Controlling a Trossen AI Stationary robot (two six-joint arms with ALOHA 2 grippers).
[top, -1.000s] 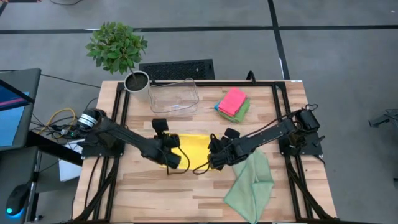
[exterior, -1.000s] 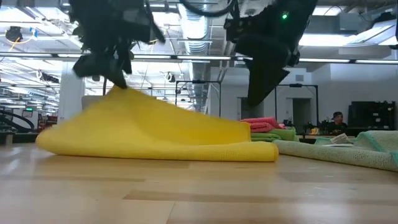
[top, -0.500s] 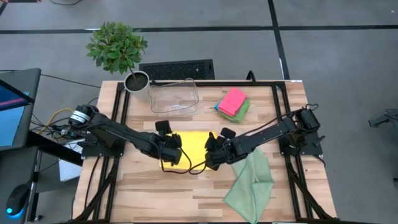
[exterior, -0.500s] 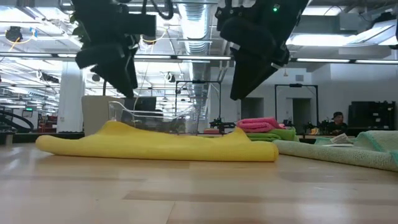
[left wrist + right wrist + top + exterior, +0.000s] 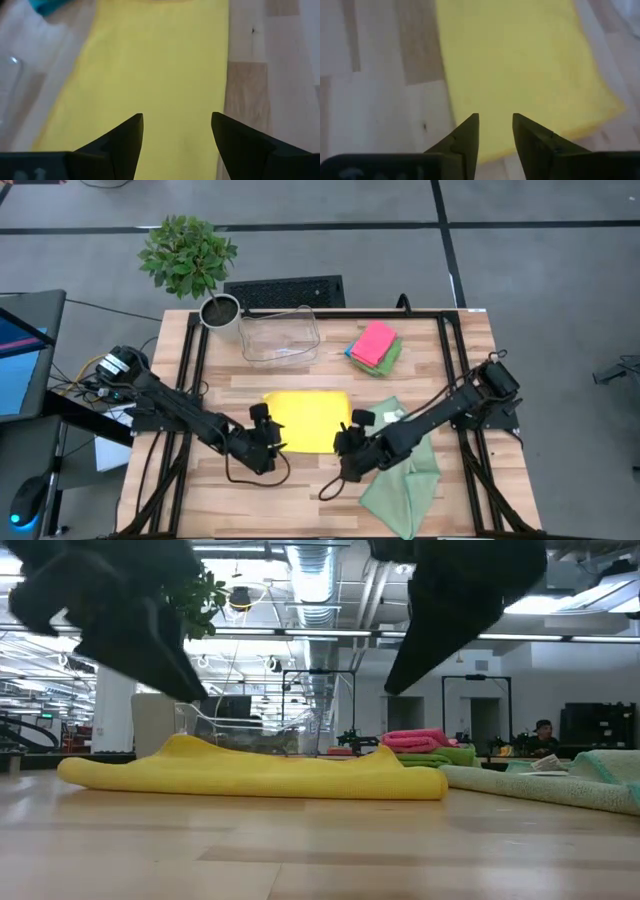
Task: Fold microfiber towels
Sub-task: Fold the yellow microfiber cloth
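A yellow microfiber towel (image 5: 307, 420) lies folded and flat on the wooden table's middle; in the low view it is a low yellow band (image 5: 250, 775). My left gripper (image 5: 273, 442) hovers open just off the towel's near left corner, slanting down at the yellow towel (image 5: 160, 75). My right gripper (image 5: 347, 444) hovers open off the near right corner, also aimed at the yellow towel (image 5: 520, 60). Neither gripper touches it. A pale green towel (image 5: 405, 475) lies crumpled at the near right.
A stack of pink, green and blue towels (image 5: 375, 346) sits at the far right. A clear plastic bin (image 5: 280, 335) and a potted plant (image 5: 215, 305) stand at the far edge. Bare wood lies along the near edge, left of the pale green towel.
The yellow towel's raised left part has dropped, and the towel now lies flat. My left gripper has let go of it. Both grippers have drawn back toward the table's near edge and tipped to look down at the towel from its near side.
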